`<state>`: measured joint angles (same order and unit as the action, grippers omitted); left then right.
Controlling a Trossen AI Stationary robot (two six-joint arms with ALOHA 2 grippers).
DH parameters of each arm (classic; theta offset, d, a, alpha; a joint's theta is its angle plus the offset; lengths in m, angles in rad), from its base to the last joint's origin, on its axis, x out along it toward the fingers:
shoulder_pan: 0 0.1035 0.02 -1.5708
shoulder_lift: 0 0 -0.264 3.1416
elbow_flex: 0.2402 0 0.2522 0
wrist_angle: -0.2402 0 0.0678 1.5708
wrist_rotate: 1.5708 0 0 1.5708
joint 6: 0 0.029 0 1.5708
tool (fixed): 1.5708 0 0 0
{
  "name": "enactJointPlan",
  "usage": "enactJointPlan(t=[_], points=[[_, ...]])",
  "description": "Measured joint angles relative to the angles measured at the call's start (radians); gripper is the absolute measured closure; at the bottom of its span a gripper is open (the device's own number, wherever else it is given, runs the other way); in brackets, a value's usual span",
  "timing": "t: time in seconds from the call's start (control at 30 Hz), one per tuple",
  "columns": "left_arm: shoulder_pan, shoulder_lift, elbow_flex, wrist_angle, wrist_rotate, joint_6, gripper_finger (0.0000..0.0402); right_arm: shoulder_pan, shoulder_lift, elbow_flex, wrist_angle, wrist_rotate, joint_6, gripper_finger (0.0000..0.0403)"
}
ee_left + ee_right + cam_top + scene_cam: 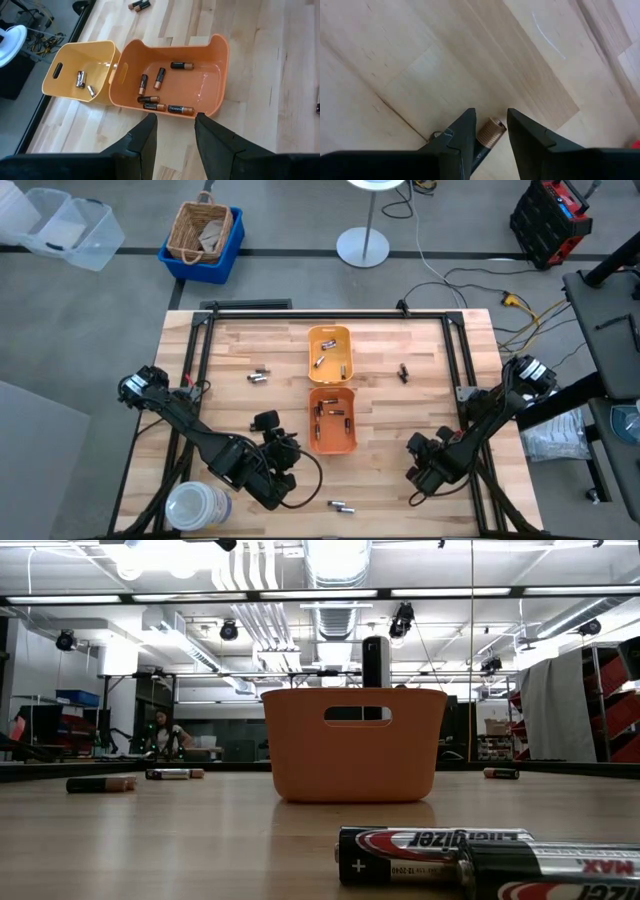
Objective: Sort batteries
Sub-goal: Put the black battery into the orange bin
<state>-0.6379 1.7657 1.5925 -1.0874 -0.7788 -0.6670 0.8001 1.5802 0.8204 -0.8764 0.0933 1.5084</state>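
An orange tray (pixel 332 420) holds several batteries (pixel 160 95). Behind it stands a yellow-orange tray (pixel 329 352) with a few silver batteries (pixel 82 81). Loose batteries lie on the table at the far left (pixel 259 376), far right (pixel 403 372), right (pixel 445 432) and near edge (pixel 342 506). My left gripper (pixel 283 446) (pixel 175 125) hovers open just left of the orange tray's near end, empty. My right gripper (pixel 417 472) (pixel 491 120), near the table's right front, is open above a copper-topped battery (pixel 491 132). My right gripper holds nothing; the battery is beneath its two fingers, which point down at the table. The copper-coloured end (pixel 492 129) sticks out toward the fingertips, and the dark body (pixel 478 154) runs back beneath the fingers. Whether the battery touches the table, I cannot tell.
A white lidded jar (pixel 197 507) stands at the near left corner. Black frame rails (pixel 190 390) run along the table's left, right and far sides. Bare wood lies between the orange tray and my right gripper. In the low view, two batteries (pixel 440 855) lie close in front.
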Motion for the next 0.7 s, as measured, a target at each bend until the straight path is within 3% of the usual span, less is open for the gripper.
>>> enactJointPlan(t=[0.17,0.7], points=[[0.000,0.000,0.000,0.001,0.000,0.000,0.0287,0.000,0.002,-0.002,0.002,0.000,0.000,0.0303],[0.000,0.000,0.000,0.003,-0.019,0.011,0.0287,-0.002,0.002,-0.022,0.016,0.015,-0.052,0.0383]])
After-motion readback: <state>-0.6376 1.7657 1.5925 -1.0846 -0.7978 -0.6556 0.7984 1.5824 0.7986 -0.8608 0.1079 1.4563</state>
